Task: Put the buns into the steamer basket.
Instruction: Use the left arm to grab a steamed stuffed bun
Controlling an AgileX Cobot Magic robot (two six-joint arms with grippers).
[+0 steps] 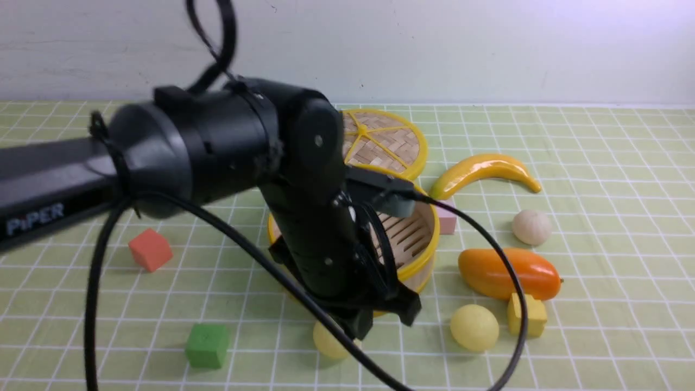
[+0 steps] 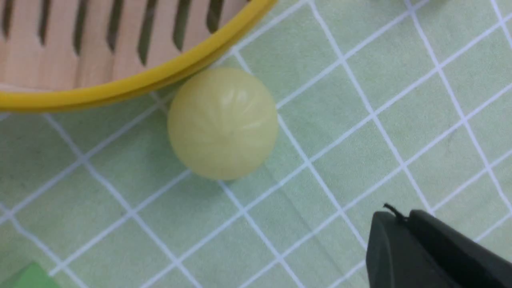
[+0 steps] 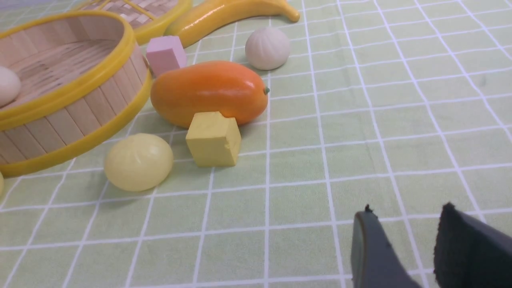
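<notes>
One off-white bun point(image 3: 7, 86) lies inside the steamer basket point(image 3: 80, 116). A pale yellow bun point(image 2: 222, 123) sits on the bench point(image 1: 597, 326) just beside the basket's near wall, half hidden in the front view by the left arm point(image 1: 217, 146). The left jaws are clenched on nothing near that bun. Right of the basket lie a second yellow bun point(image 1: 474, 327), a yellow cube point(image 1: 526, 315), a mango point(image 1: 507, 273) and another off-white bun point(image 1: 532, 227). The right jaws stand released, empty.

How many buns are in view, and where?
4. One off-white bun inside the steamer basket; another off-white bun near the banana; a yellow bun beside the yellow cube; a second yellow bun beside the basket's outer wall. The left arm may hide more.
</notes>
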